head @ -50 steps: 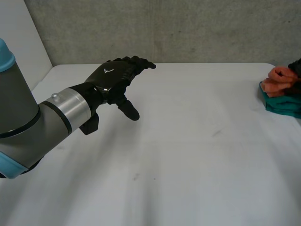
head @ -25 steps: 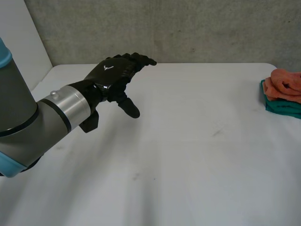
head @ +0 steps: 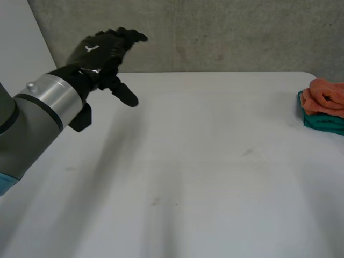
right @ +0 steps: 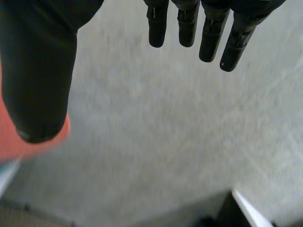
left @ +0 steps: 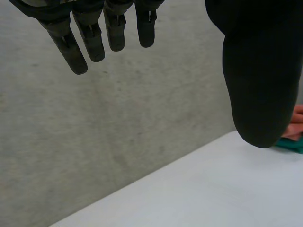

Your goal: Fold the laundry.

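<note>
The bunched orange terry cloth [head: 325, 97] lies on top of a folded teal cloth [head: 321, 121] at the right edge of the frame, on the white table [head: 215, 177] — a small stack I judge finished. No loose piece lies on the tabletop, so little seems left. My left hand [head: 105, 51], upper left, hangs in the air, fingers straight, holding nothing — my right hand [right: 40, 80] is likewise slack and empty.

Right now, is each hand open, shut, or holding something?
Left hand: open, holding nothing.
Right hand: open, holding nothing.
</note>
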Robot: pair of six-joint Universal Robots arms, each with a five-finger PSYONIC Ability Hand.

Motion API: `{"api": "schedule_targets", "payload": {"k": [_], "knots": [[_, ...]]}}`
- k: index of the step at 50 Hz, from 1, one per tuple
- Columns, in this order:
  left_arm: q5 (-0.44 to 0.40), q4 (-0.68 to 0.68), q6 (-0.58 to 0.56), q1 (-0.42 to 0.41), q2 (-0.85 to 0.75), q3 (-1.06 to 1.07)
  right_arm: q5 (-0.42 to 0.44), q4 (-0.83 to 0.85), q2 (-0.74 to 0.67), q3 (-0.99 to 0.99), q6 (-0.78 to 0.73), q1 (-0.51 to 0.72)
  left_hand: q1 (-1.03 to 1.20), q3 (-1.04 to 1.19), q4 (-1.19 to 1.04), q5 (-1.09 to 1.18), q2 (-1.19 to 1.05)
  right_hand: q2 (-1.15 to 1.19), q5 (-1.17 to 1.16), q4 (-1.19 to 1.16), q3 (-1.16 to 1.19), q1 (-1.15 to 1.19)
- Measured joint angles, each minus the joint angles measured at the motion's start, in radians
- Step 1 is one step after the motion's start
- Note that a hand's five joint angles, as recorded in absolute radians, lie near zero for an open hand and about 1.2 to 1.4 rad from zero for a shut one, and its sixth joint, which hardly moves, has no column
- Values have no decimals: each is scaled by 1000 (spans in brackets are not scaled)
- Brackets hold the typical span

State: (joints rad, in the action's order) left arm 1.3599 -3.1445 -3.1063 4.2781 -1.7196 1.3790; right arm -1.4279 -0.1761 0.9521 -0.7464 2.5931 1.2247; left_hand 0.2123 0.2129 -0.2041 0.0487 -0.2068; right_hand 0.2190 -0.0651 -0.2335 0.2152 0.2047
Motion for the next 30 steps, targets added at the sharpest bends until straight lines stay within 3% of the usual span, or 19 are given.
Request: {"api": "schedule_targets", "payload": {"k": [5, 11, 14, 22, 30], "knots": [[64, 0, 0, 18, 18, 0, -16, 22, 68, -20, 123, 118, 0, 0, 0, 0, 0, 0, 0, 0, 0, 0], [148, 0, -2, 54, 39, 4, -7, 36, 241, -165, 372, 339, -2, 0, 0, 0, 0, 0, 0, 0, 0, 0], [162, 0, -2, 59, 44, 8, -8, 45, 285, -228, 422, 409, -3, 0, 0, 0, 0, 0, 0, 0, 0, 0], [174, 3, -7, 56, 50, 27, -98, 128, 343, -451, 461, 644, -3, 0, 0, 0, 0, 0, 0, 0, 0, 0], [171, 5, -10, 55, 49, 30, -163, 181, 330, -500, 415, 720, -3, 0, 0, 0, 0, 0, 0, 0, 0, 0]]}}
